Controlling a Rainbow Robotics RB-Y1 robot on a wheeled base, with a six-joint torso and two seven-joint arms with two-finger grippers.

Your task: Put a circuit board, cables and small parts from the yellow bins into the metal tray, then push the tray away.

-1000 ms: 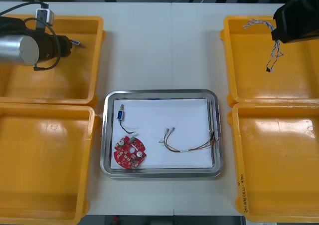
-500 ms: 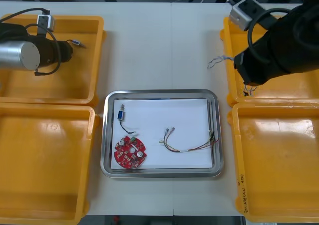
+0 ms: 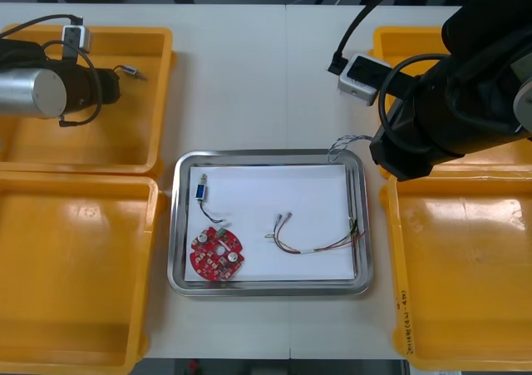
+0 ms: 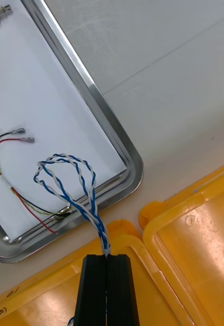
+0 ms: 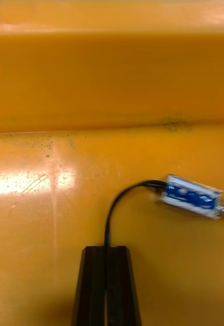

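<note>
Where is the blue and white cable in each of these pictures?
Front view: the blue and white cable dangles at the tray's far right corner.
Right wrist view: pinched in the right gripper, looping over that same corner.
Left wrist view: the black cable, a different one, in the left gripper.
Shared landmark: the tray's corner.

Twisted cable (image 3: 339,149) hangs over metal tray (image 3: 249,153) corner.
</note>
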